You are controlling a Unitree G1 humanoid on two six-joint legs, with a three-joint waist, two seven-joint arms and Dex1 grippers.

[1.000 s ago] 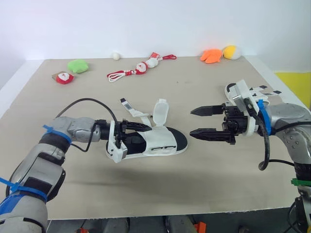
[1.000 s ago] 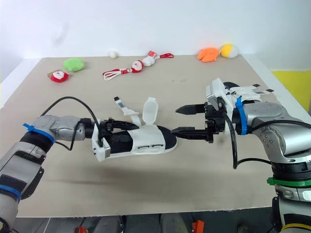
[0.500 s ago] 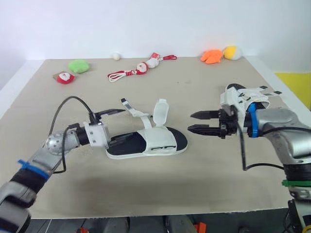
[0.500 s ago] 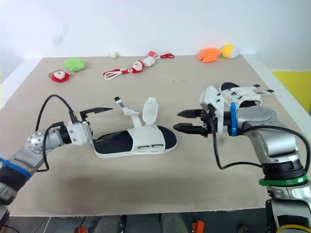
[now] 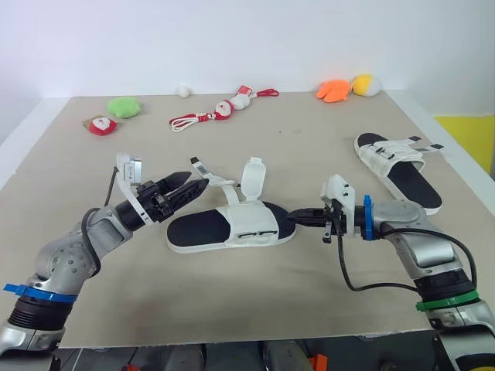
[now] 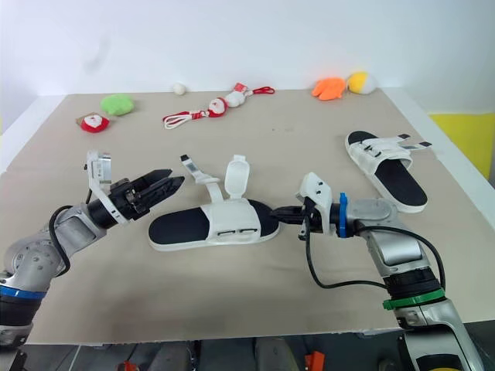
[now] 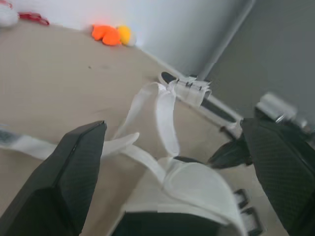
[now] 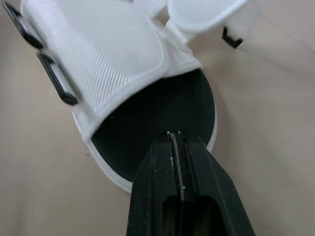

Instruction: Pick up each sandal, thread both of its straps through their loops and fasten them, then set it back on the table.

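I am no longer holding the white sandal (image 5: 232, 229) by its heel. My left fingers (image 5: 179, 190) have let go and are now hovering, spread wide, just beside its thin loose strap (image 5: 210, 175), which is sticking up unfastened. My right fingers (image 5: 305, 217), wide a moment ago, are now pressed together on nothing, with their tips at the sandal's toe. The sandal is lying flat near the middle of the tabletop (image 5: 309, 139), its broad strap (image 5: 254, 178) also standing open. I am judging that threading has yet to begin. A second sandal (image 5: 398, 168) is lying by the right edge.
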